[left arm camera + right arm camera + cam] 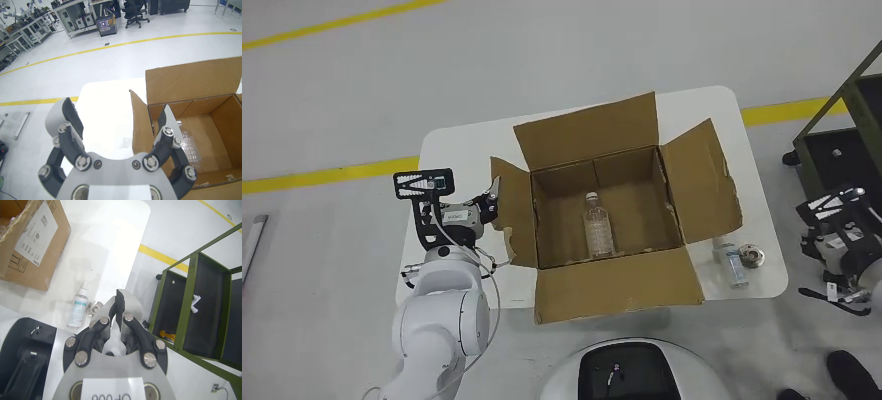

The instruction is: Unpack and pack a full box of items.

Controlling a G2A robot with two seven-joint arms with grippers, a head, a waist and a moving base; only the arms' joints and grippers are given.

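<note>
An open cardboard box (612,215) stands in the middle of the white table (457,150), all flaps folded out. A clear plastic bottle (598,225) lies alone on its floor, also visible past the near wall in the left wrist view (189,144). My left gripper (119,117) is open and holds nothing, hovering over the table just outside the box's left flap (140,121); the top view shows it there too (490,196). My right gripper (118,306) is shut and holds nothing, off the table's right edge, near a small spray bottle (78,309).
The spray bottle (730,262) and a round metal part (752,256) lie on the table to the right of the box. A green metal cart (198,313) with a few small items stands on the floor beyond the table's right side.
</note>
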